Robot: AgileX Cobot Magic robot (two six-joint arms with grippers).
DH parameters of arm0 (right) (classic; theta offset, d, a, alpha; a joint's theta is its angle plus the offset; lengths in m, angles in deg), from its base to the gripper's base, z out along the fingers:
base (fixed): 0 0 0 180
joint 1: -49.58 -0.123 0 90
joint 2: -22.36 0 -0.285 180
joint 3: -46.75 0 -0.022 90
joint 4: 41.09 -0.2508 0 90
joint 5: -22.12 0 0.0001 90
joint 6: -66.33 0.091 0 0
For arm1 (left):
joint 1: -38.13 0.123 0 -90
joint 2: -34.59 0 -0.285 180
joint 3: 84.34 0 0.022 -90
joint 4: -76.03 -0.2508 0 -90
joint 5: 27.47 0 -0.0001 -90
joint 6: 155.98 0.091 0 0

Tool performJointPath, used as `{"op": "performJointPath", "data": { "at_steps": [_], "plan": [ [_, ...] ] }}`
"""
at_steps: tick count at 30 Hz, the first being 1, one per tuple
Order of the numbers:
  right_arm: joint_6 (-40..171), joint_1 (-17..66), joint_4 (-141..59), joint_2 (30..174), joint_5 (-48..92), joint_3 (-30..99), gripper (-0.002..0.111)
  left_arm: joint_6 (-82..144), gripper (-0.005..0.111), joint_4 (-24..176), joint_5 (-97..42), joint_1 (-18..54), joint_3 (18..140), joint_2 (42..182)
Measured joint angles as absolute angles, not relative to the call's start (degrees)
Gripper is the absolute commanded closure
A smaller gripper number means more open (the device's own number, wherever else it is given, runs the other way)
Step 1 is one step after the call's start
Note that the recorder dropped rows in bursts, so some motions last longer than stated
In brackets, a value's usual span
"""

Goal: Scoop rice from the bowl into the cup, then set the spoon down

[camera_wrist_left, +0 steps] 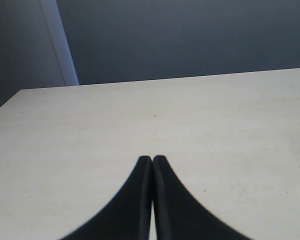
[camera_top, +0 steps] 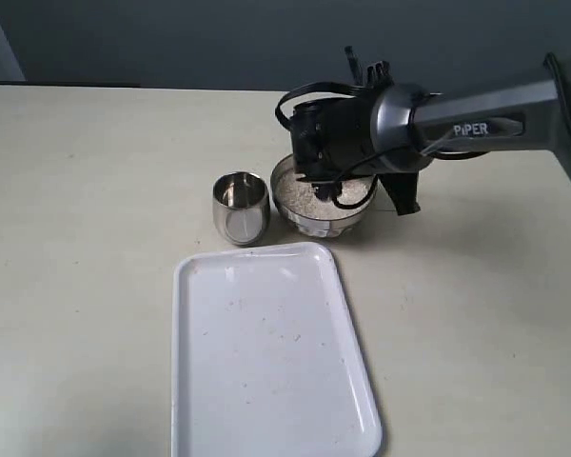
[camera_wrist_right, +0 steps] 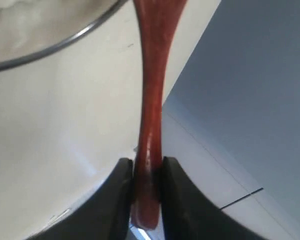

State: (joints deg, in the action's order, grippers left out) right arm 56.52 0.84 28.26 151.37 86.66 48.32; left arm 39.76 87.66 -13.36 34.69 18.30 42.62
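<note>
Outside view: my right arm (camera_top: 457,119) hung over the bowl (camera_top: 316,227) of rice (camera_top: 300,195), cup (camera_top: 240,208) just beside it; left wrist: my left pincer (camera_wrist_left: 152,159) sat pressed together above the surface (camera_wrist_left: 190,115); right wrist: my right pincer (camera_wrist_right: 146,162) clamped the spoon (camera_wrist_right: 152,100) by its handle, bowl rim beyond.

Grey PiPER-marked arm (camera_top: 476,119), black wrist (camera_top: 338,143) and right gripper (camera_wrist_right: 147,172)

I count one bowl (camera_top: 316,227) holding one heap of rice (camera_top: 293,196), one cup (camera_top: 240,211), one white tray (camera_top: 266,371) and one spoon (camera_wrist_right: 152,100). All stand on one table (camera_top: 86,209). There are two grippers: the left gripper (camera_wrist_left: 152,159) and the right gripper (camera_wrist_right: 147,163).
</note>
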Motion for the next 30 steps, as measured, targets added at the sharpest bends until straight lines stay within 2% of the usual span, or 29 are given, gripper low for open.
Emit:
{"op": "performJointPath", "data": {
  "at_steps": [15, 30],
  "plan": [
    [56.9, 0.8, 32.4, 154.8, 84.6, 48.4, 0.108, 39.8, 0.106, 87.7, -13.5, 34.7, 18.3, 42.6],
    [49.6, -1.0, 23.5, 154.8, 84.4, 48.5, 0.108, 39.8, 0.106, 87.7, -13.5, 34.7, 18.3, 42.6]
  ]
}}
